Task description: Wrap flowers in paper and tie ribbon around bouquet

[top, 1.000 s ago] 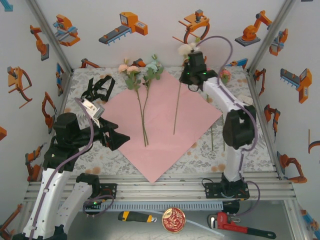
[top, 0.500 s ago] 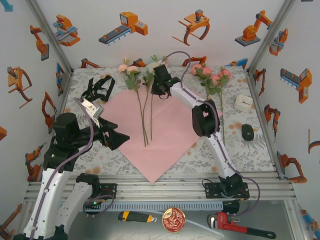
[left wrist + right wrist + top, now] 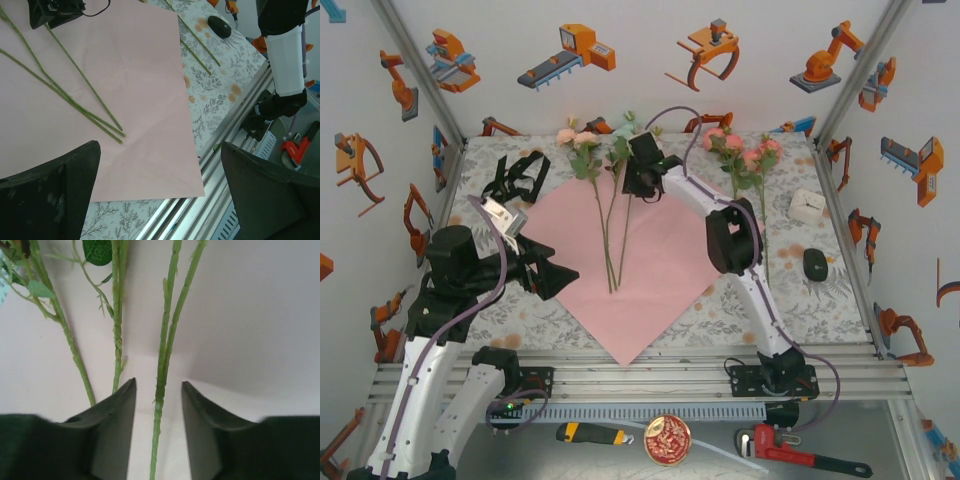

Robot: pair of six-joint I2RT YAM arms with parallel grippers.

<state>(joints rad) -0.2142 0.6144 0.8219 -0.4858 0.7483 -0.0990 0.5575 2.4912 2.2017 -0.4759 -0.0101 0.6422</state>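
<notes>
The paper (image 3: 650, 255) lies pale pink face up as a diamond on the tablecloth. Three flowers (image 3: 610, 215) rest on it, blooms toward the back wall. My right gripper (image 3: 639, 186) hovers low over their upper stems. In the right wrist view its jaws stand open either side of one green stem (image 3: 161, 390), not touching it. More pink flowers (image 3: 748, 158) lie at the back right. The black ribbon (image 3: 515, 175) sits bunched at the back left. My left gripper (image 3: 552, 276) is open at the paper's left edge (image 3: 150, 165), holding nothing.
A white box (image 3: 807, 206) and a black mouse (image 3: 815, 263) lie on the right of the tablecloth. Aluminium rails (image 3: 650, 378) bound the near edge. Below them lie a utility knife (image 3: 588, 433), a round tin (image 3: 666, 440) and a red wrench (image 3: 790, 452).
My right arm swung from the back right to the back middle and laid a cream flower beside the two on the paper; its jaws now stand open. The left arm stayed put.
</notes>
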